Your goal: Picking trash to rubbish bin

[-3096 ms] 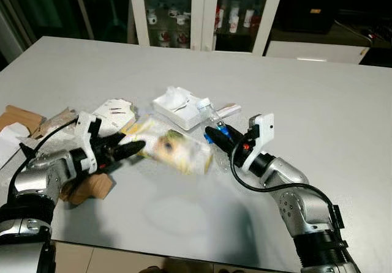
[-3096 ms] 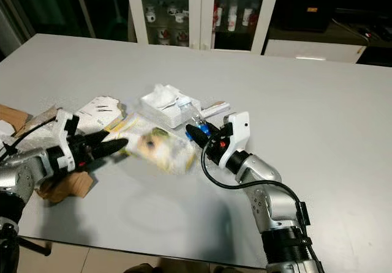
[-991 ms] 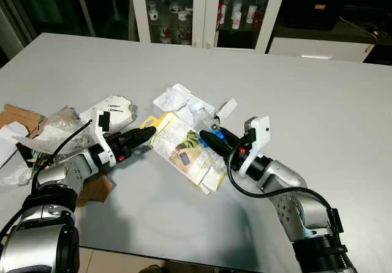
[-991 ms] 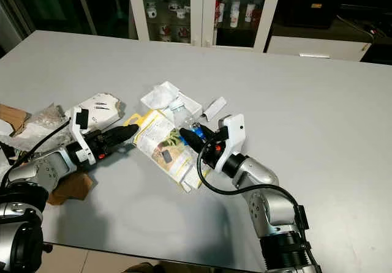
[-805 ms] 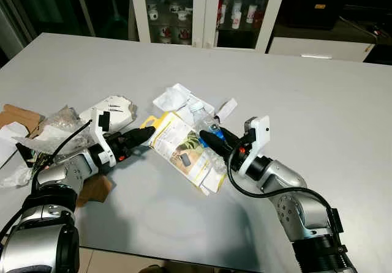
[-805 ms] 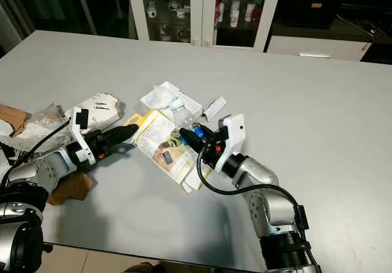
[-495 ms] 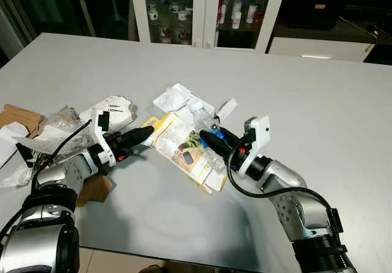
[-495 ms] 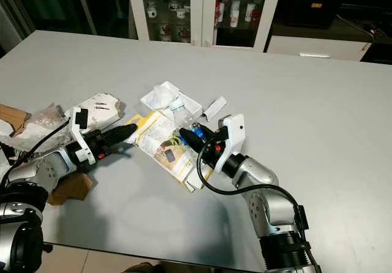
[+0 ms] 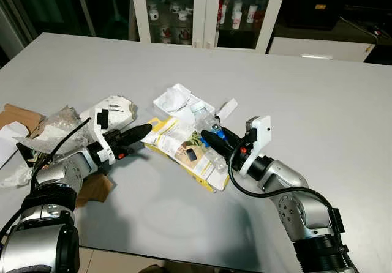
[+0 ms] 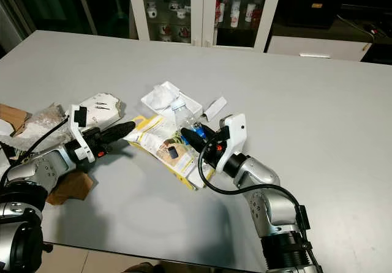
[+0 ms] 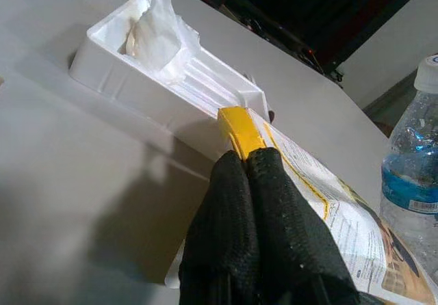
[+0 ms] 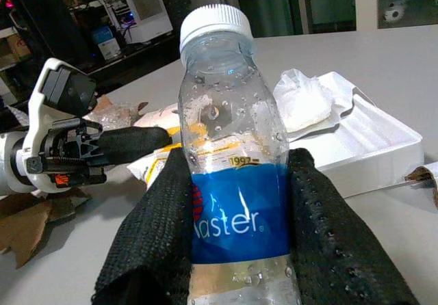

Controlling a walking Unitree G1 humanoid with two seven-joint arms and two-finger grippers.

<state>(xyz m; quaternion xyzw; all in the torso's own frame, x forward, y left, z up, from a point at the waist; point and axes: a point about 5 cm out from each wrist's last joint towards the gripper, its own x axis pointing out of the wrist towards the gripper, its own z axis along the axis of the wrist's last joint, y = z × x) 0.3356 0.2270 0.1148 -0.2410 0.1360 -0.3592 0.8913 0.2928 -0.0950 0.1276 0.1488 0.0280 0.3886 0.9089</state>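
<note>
My left gripper (image 11: pixel 254 156) pinches only the yellow corner of the snack packet (image 9: pixel 184 150) while my right gripper (image 12: pixel 236 182) clamps the water bottle (image 12: pixel 230 161) beside it: lifting could tear or slip the packet.

We are seeing the plastic bottle (image 12: pixel 233 175) running off the lower edge of the right wrist view, its middle held between the black fingers (image 12: pixel 335 243) of the right claw (image 9: pixel 210 139), and the printed packet (image 11: pixel 349 230) is being cut off at the corner of the left wrist view, where the left claw (image 11: pixel 256 182) is covering its near end. At the surface's (image 9: pixel 343 101) left border, the crumpled wrapping (image 9: pixel 52 126) and brown cardboard (image 9: pixel 15 115) are running out of the left eye view, and the cups inside the glass cabinet (image 9: pixel 208 10) are proving too small for us to tell apart.
</note>
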